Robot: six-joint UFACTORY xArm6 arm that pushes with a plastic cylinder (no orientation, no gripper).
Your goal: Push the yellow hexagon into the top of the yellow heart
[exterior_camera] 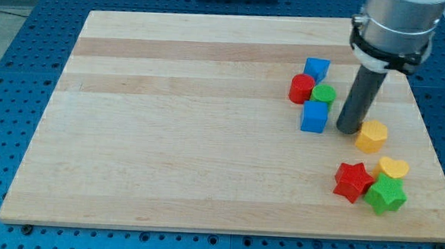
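We are resting my tip (pixel 347 130), bare, holding nothing, left of the hexagon (pixel 372 136); pushing off-centre risks it sliding past the heart (pixel 393 167).

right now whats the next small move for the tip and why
Probably a short push toward the view's bottom right. My tip sits just off the yellow hexagon at its left, slightly above. The yellow heart lies below and right of the hexagon, apart from it, beside the green star and red star, so pushing that way should close the gap onto the heart's top.
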